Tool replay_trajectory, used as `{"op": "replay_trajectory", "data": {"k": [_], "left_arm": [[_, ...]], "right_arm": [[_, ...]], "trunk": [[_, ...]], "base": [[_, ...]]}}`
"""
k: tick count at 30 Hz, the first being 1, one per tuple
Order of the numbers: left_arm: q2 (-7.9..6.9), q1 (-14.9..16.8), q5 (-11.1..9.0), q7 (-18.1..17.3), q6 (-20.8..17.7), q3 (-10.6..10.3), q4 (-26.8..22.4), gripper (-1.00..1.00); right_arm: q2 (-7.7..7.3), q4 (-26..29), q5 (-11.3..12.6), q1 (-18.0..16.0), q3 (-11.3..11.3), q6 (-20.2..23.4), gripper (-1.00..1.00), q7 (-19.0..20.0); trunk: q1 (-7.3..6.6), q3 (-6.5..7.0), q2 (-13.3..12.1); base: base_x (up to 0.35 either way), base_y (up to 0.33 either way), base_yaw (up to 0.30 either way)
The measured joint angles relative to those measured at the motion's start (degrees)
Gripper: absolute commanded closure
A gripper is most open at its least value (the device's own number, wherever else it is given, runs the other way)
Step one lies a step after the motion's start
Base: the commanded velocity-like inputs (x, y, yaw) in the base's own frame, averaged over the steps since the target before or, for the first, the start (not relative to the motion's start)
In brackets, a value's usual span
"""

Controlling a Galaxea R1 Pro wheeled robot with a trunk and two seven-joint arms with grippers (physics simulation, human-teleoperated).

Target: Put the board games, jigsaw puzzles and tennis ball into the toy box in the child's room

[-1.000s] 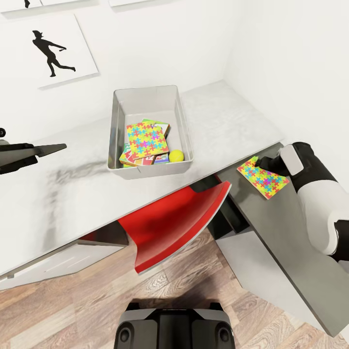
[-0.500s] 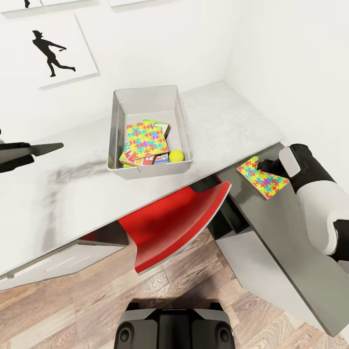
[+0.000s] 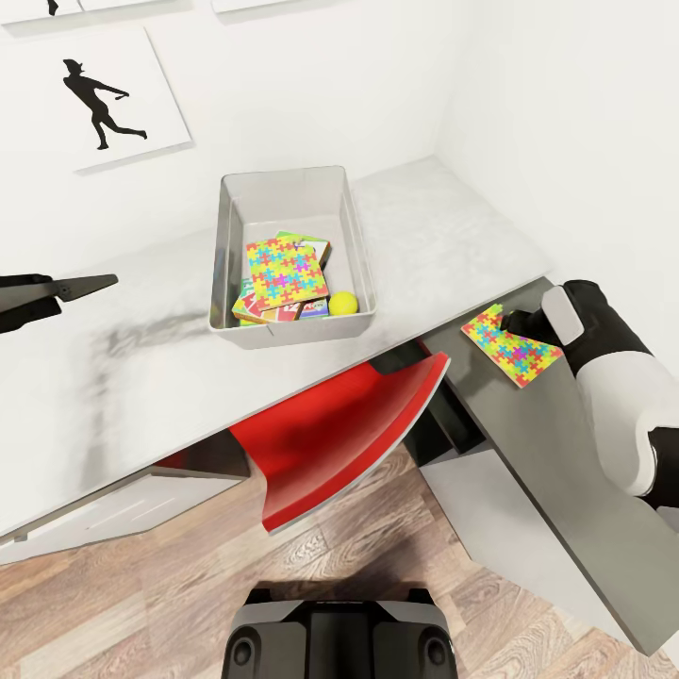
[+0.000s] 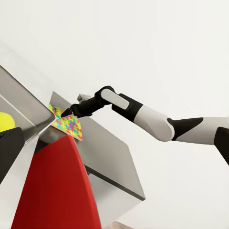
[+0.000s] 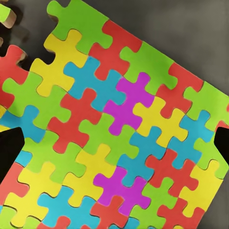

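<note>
The light grey toy box (image 3: 231, 212) stands on the pale table (image 3: 443, 226). Inside it a jigsaw puzzle (image 3: 286, 269) lies on top of board games (image 3: 256, 306), with the yellow tennis ball (image 3: 343, 303) in the near corner. The other jigsaw puzzle (image 3: 511, 347) (image 4: 67, 126) (image 5: 114, 124) lies flat on the lower dark grey cabinet top (image 3: 556, 443). My right gripper (image 3: 518, 325) (image 4: 71, 110) (image 5: 114, 145) hovers close over it, open, fingers spread on either side. My left gripper (image 3: 87, 284) is open over the table's left part, holding nothing.
A red chair (image 3: 349, 424) is tucked under the table in front of the toy box. The room corner's white walls close in behind the table and beside the cabinet. A dancer picture (image 3: 104, 99) hangs on the wall. My base (image 3: 339, 632) stands on the wood floor.
My left gripper has drawn back to the left, away from the toy box. The right gripper has shifted slightly over the puzzle on the cabinet.
</note>
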State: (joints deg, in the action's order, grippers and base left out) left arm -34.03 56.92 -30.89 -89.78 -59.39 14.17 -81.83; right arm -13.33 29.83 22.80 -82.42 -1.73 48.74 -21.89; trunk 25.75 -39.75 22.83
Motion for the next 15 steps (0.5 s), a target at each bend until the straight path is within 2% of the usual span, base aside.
{"op": "replay_trajectory", "data": {"k": [15], "left_arm": [[-0.14, 0.0, -0.1, 0.0, 0.0, 0.0, 0.0, -1.0]], "right_arm": [[0.05, 0.0, -0.2, 0.0, 0.0, 0.0, -1.0, 0.0]], "trunk": [[0.0, 0.0, 0.0]], "base": [[0.0, 0.0, 0.0]]}}
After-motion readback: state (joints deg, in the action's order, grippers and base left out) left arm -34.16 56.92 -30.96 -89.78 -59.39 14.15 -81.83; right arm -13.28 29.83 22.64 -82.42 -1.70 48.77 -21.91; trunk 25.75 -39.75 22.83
